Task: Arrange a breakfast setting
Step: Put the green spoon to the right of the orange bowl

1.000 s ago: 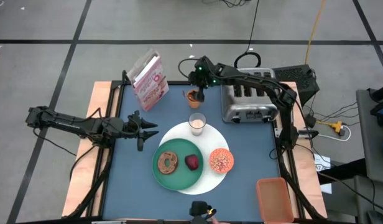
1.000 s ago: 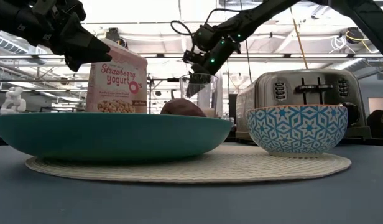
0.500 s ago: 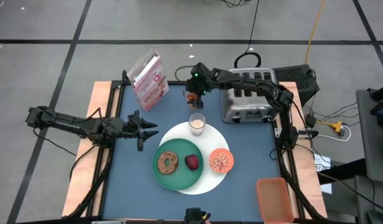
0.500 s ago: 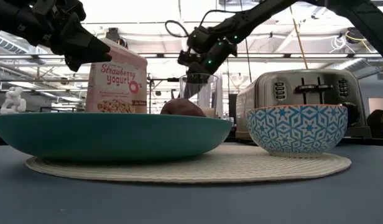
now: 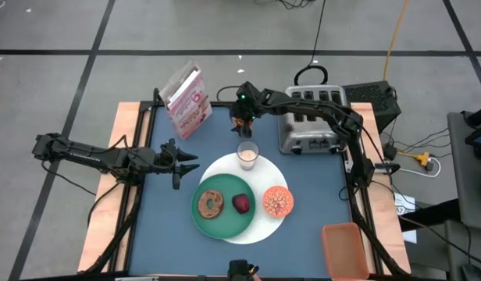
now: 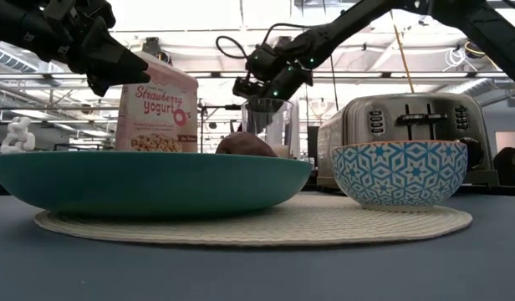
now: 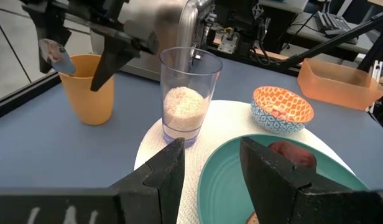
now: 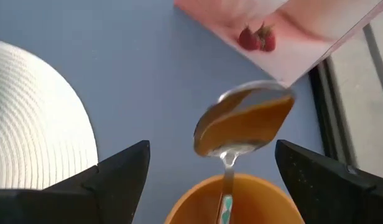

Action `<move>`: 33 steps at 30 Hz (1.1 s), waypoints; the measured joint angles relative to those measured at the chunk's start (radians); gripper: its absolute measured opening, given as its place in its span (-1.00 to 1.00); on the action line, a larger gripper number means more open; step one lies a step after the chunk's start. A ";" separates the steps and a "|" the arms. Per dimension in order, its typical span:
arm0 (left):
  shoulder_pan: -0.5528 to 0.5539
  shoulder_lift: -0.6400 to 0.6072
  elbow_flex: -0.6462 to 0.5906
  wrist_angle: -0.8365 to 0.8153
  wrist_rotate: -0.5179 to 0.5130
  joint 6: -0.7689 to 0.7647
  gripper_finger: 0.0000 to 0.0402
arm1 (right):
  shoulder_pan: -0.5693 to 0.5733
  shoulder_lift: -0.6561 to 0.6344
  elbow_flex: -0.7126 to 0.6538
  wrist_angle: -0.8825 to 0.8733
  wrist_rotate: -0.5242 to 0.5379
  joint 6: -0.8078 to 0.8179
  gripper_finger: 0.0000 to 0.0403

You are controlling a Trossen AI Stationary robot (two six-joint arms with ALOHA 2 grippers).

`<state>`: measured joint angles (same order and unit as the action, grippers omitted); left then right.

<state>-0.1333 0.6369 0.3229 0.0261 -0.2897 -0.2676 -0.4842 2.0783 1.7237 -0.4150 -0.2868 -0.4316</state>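
The orange cup [image 5: 240, 125] stands on the blue table behind the milk glass [image 5: 247, 154]. The metal spoon [image 8: 244, 121] stands in the cup, handle down, its bowl leaning out over the rim toward the pink cereal box [image 5: 186, 100]. My right gripper [image 5: 242, 114] hovers over the cup, open, one finger on each side of the spoon's neck [image 8: 227, 163]. The green plate [image 5: 222, 222] holds the bagel [image 5: 211, 204] and the dark-red fruit [image 5: 241, 204], and sits on the white disc [image 5: 264, 168] beside the orange bowl [image 5: 277, 200]. My left gripper [image 5: 187, 166] waits, open and empty, left of the plate.
A metal toaster [image 5: 312, 121] stands right of the cup, close to my right arm. An orange tray [image 5: 343, 246] sits at the near right corner. Bare blue table lies between the cereal box and the plate.
My right gripper has moved nearer and slightly toward the table's left edge, from beside the toaster to right over the orange cup. The cup and the other things have stayed in place.
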 joint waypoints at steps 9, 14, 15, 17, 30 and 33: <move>0.000 0.000 0.000 0.000 0.000 0.001 -0.21 | -0.001 0.016 0.000 0.015 0.028 0.000 0.55; 0.000 0.000 0.000 0.000 0.000 0.002 -0.21 | -0.005 0.018 0.000 0.015 0.027 0.000 0.45; 0.000 0.000 0.000 0.000 0.000 0.002 -0.21 | -0.005 0.018 0.000 0.014 0.028 0.000 0.43; 0.000 0.000 0.000 0.000 0.000 0.002 -0.21 | -0.005 0.018 0.000 0.014 0.028 0.000 0.38; 0.000 0.000 0.000 0.000 0.000 0.002 -0.21 | -0.006 0.018 0.000 0.014 0.028 0.000 -0.01; 0.000 0.000 0.000 0.000 0.000 0.002 -0.21 | -0.006 0.018 0.000 0.014 0.027 0.000 -0.11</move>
<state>-0.1333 0.6368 0.3229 0.0261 -0.2897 -0.2653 -0.4900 2.0964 1.7233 -0.4007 -0.2596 -0.4316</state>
